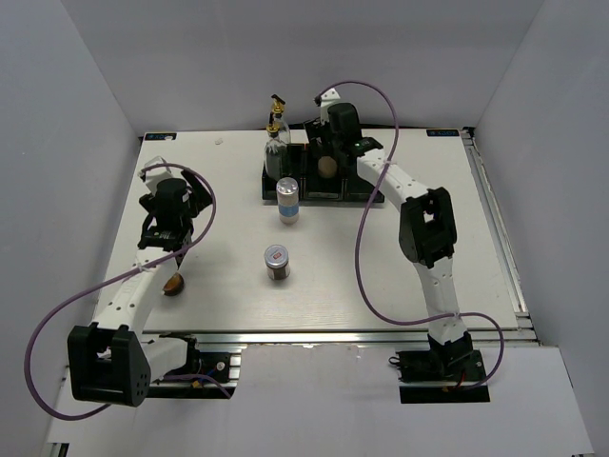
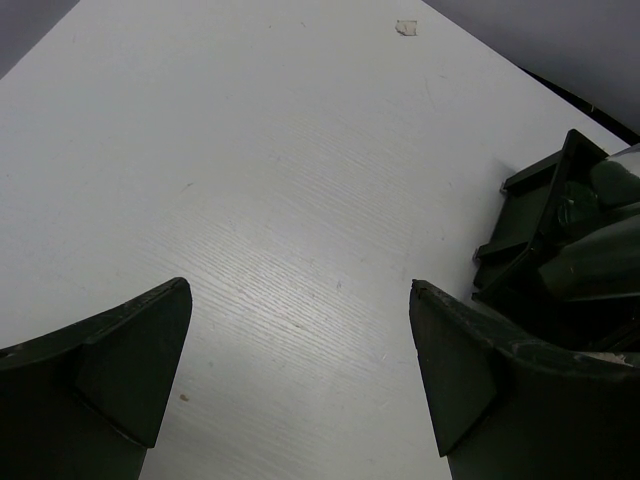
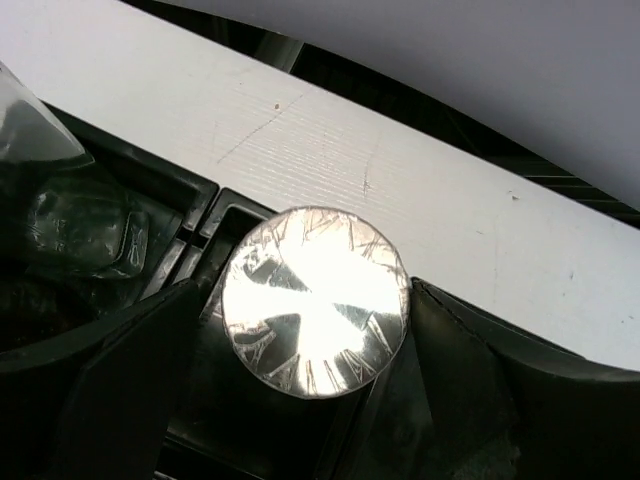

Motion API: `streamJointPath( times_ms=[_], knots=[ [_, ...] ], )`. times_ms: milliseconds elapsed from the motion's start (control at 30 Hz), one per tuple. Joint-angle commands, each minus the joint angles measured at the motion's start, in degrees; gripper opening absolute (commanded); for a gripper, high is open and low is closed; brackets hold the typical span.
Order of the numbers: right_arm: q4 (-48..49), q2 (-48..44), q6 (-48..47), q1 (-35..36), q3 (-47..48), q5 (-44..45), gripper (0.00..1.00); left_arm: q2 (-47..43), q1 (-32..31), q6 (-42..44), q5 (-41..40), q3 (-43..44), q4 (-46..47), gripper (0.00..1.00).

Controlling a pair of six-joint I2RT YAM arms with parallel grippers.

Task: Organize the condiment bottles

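Observation:
The white silver-lidded cylinder (image 1: 326, 167) stands in the middle compartment of the black tray (image 1: 357, 193). My right gripper (image 1: 328, 164) is open, its fingers either side of the silver lid (image 3: 315, 300); the right finger looks to touch it and the left one stands off. Two clear cruets (image 1: 276, 133) stand in the tray's left compartment. The blue-labelled shaker (image 1: 287, 200) stands just in front of the tray. The silver-capped dark jar (image 1: 277, 262) stands mid-table. The small brown jar (image 1: 173, 283) sits beside the left arm. My left gripper (image 1: 164, 240) is open and empty over bare table (image 2: 300, 300).
The tray's left end (image 2: 530, 230) shows at the right of the left wrist view. A small scrap (image 2: 405, 27) lies on the table far back. Clear cruet glass (image 3: 40, 130) sits left of my right gripper. White walls enclose the table.

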Motion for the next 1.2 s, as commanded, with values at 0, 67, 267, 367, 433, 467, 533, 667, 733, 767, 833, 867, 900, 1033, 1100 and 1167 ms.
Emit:
streamJointPath(
  times_ms=[0, 67, 267, 367, 433, 467, 533, 667, 733, 767, 833, 867, 900, 1033, 1100, 1167],
  knots=[
    [3.82, -3.57, -1.11, -0.36, 2.61, -0.87, 0.89, -0.79, 0.18, 0.44, 0.3, 2.41, -0.59, 0.98],
    [3.9, -5.59, -2.25, -0.36, 2.52, -1.83, 0.89, -1.14, 0.18, 0.44, 0.48, 2.67, -0.86, 0.98],
    [1.45, -12.17, -4.81, -0.28, 1.4, -2.8, 0.89, -2.1, 0.18, 0.61, 0.04, 4.6, -3.23, 0.98],
    [-0.05, -17.45, -4.72, -0.01, -3.25, -7.27, 0.89, -3.07, 0.18, 0.26, 0.48, 5.22, -3.67, 0.98],
    [-2.15, -20.18, -4.28, 0.51, -5.99, -11.22, 0.89, -3.77, 0.26, -0.26, 1.53, 4.87, -3.41, 0.98],
    [-3.03, -23.06, -4.11, 0.86, -7.39, -12.63, 0.89, -4.21, 0.18, -0.35, 1.88, 4.61, -3.41, 0.98],
    [-3.39, -26.06, -3.23, 2.36, -13.71, -14.05, 0.89, -5.7, 0.18, -0.79, 2.59, 3.38, -3.15, 0.98],
    [-1.99, -32.4, -3.58, 7.0, -23.92, -17.39, 0.89, -8.16, 0.18, -0.88, 2.24, 1.09, -3.32, 0.98],
    [-2.25, -32.58, -3.4, 8.77, -26.47, -17.66, 0.89, -9.39, 0.18, -1.06, 2.15, -0.13, -3.06, 0.98],
    [-2.51, -32.24, -3.4, 10.52, -26.74, -17.4, 0.89, -9.83, 0.18, -1.06, 2.5, -0.58, -2.97, 0.98],
    [-2.6, -30.49, -2.26, 12.28, -26.74, -13.99, 0.89, -10.71, 0.18, -1.23, 2.59, -1.19, -2.62, 0.98],
    [-1.82, -29.87, -2.09, 13.95, -26.74, -13.1, 0.89, -10.98, 0.18, -1.23, 2.59, -1.63, -2.53, 0.98],
    [-0.59, -29.25, -1.56, 14.66, -27.0, -12.22, 0.89, -11.24, 0.18, -1.06, 2.33, -1.72, -2.53, 0.98],
    [4.08, -24.17, 2.21, 17.12, -26.75, -2.48, 0.9, -11.68, 0.18, -0.62, -0.57, -0.5, -3.84, 0.98],
    [4.95, -22.4, 3.19, 17.65, -24.73, -0.44, 0.89, -12.3, 0.18, -0.44, -0.4, -0.58, -3.59, 0.98],
    [5.04, -20.37, 4.33, 17.92, -23.32, 2.46, 0.89, -12.56, 0.09, -0.35, -0.05, -0.67, -3.23, 0.98]
  ],
)
